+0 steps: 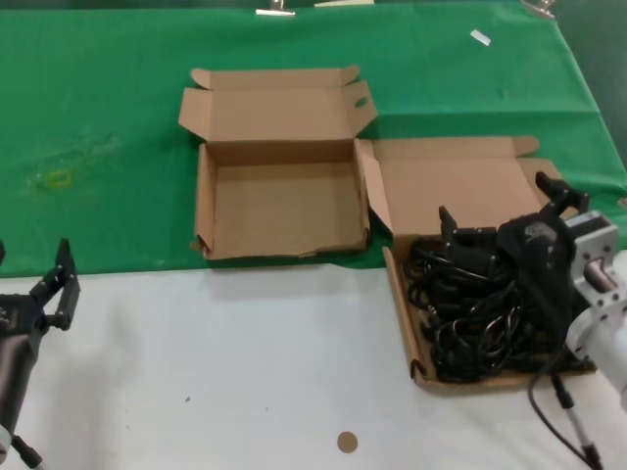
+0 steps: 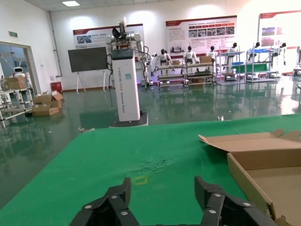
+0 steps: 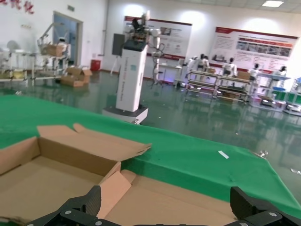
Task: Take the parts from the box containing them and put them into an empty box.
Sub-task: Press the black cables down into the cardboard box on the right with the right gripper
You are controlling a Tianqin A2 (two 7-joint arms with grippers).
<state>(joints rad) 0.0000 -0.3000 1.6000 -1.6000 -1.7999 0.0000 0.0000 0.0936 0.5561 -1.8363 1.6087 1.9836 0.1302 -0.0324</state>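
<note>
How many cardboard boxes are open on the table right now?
2. The empty box lies on the green cloth at centre; the box containing them, full of black parts, sits to its right, under the right gripper.

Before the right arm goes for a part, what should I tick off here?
1. Empty box open and holding nothing: ok.
2. Parts, a tangle of black pieces, lie in the full box, lid back: ok.
3. Right gripper over the parts, fingers spread wide in its wrist view: ok.
4. Right gripper holding a part: not ok, nothing between the fingers.
5. Left gripper low at the table's left, open, apart from both boxes: ok.
6. A single part free of the tangle: cannot tell.
</note>
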